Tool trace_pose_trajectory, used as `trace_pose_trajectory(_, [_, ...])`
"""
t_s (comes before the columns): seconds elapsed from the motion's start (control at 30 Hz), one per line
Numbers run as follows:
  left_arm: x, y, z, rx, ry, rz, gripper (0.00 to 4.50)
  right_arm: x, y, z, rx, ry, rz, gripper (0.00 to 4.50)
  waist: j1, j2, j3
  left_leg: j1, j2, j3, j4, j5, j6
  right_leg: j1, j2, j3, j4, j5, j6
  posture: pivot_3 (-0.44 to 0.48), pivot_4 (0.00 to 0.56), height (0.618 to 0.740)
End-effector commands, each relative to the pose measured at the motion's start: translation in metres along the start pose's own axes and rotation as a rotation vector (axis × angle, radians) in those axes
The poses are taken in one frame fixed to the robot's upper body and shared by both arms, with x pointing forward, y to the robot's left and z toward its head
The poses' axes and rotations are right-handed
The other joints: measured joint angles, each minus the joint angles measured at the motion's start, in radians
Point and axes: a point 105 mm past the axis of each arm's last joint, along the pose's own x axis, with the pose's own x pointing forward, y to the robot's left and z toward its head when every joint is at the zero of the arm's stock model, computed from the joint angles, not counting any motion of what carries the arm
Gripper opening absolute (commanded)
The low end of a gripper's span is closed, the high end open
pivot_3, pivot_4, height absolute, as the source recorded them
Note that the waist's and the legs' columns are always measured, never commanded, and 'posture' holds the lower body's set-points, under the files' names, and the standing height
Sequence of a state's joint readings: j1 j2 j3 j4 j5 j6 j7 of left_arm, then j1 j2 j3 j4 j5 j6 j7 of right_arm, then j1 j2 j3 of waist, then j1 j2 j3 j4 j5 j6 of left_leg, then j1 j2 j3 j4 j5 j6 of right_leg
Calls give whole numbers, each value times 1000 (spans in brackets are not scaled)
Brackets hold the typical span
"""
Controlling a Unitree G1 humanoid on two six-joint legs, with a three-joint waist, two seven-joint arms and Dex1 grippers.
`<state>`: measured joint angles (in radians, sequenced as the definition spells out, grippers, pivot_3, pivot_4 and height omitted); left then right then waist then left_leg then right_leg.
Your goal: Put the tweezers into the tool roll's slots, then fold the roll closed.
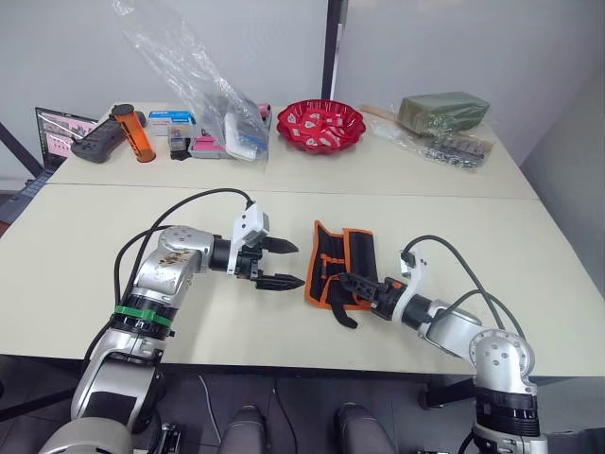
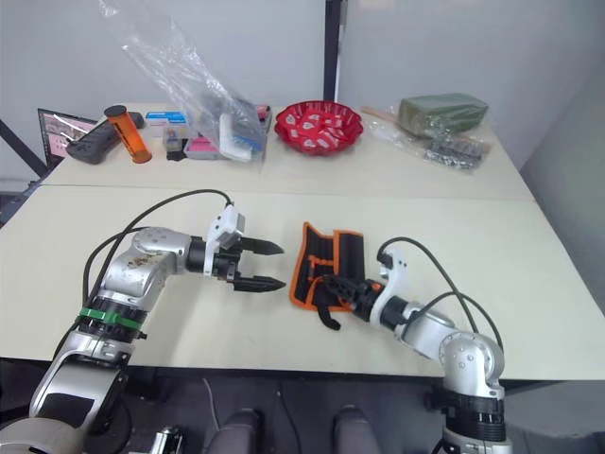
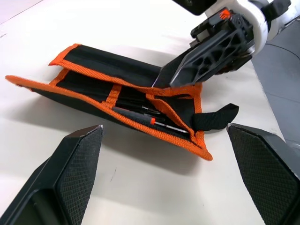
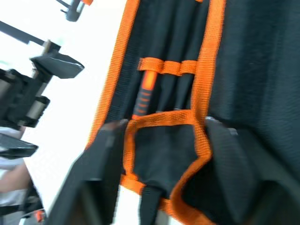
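Note:
The tool roll (image 1: 342, 263) lies partly folded on the cream table, black with orange binding. Slim black tools (image 3: 140, 116) sit in its slots (image 4: 171, 82) under an orange band, one with an orange grip. My right gripper (image 1: 357, 281) is at the roll's near end, opening around the orange-edged end flap (image 4: 164, 150), which sits between its fingers. A black strap (image 1: 342, 315) trails from that end. To the left of the roll my left gripper (image 1: 284, 264) hovers open and holds nothing, a short gap away from the fabric.
Along the table's far side stand a red bowl (image 1: 319, 125), a clear plastic bag with boxes (image 1: 213, 104), an orange cylinder (image 1: 135, 134), a black game controller (image 1: 95, 145) and a bagged green block (image 1: 442, 112). A laptop (image 1: 59, 128) sits far left.

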<state>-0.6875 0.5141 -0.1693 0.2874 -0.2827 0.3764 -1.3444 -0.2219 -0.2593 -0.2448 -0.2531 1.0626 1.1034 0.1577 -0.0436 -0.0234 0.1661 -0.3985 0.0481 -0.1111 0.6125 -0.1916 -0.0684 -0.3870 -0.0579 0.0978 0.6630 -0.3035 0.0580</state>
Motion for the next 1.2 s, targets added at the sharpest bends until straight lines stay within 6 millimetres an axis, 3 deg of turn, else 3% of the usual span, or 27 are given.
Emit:
trace_pose_trajectory(0.03, [-5, 1, 9, 22, -34, 11, 4500, -16, 5, 19, 11, -70, 26, 4351, 1, 0, 0, 0, 0, 0, 0, 0, 0, 0, 0, 0, 0, 0, 0, 0, 150, 735])
trace_pose_trajectory(0.17, [-5, 1, 8, 20, -33, 11, 4500, -25, 15, 30, 10, -96, 84, 4467, 0, 0, 0, 0, 0, 0, 0, 0, 0, 0, 0, 0, 0, 0, 0, 0, 150, 735])
trace_pose_trajectory(0.2, [-5, 1, 8, 21, -33, 11, 4500, -27, 15, 31, 6, -97, 83, 3913, -1, 0, 0, 0, 0, 0, 0, 0, 0, 0, 0, 0, 0, 0, 0, 0, 150, 735])
trace_pose_trajectory(0.4, [-4, 1, 7, 22, -31, 11, 4500, -29, 0, 26, -26, -63, 29, 1844, -4, 1, 0, 0, 0, 0, -1, 0, 0, -1, 0, 0, 0, 0, 0, 0, 150, 735])
trace_pose_trajectory(0.57, [-6, 2, 2, 9, -26, 25, 4500, -24, -13, 0, -108, 43, -23, 159, -3, 1, 0, 0, 0, 0, -1, 0, 0, -1, 0, 0, 0, 0, 0, 0, 150, 735])
trace_pose_trajectory(0.6, [-7, 2, 1, 2, -28, 29, 4500, -22, -15, -5, -124, 59, -30, 10, -4, 1, 0, 0, 0, 0, -1, 0, 0, -1, 0, 0, -1, 0, 0, 0, 150, 735])
trace_pose_trajectory(0.87, [-4, 0, -4, -89, -47, 62, 4500, -21, -40, -25, -309, 144, -147, 10, -3, -1, 0, 0, 0, 0, 0, 0, 0, 0, 0, 0, -1, -2, 3, 0, 150, 735])
trace_pose_trajectory(1.07, [4, -7, -9, -278, -89, 105, 4500, -20, -39, -29, -324, 146, -143, 10, -2, -1, 0, 0, 0, 0, 1, 0, 0, 0, 0, 0, 0, -1, 2, 0, 150, 735])
trace_pose_trajectory(1.2, [15, -25, -13, -370, -86, 79, 4500, -20, -39, -30, -325, 143, -142, 10, -2, -1, 0, 0, 0, 0, 1, 0, 0, 0, 0, 0, 0, -1, 2, 0, 150, 735])
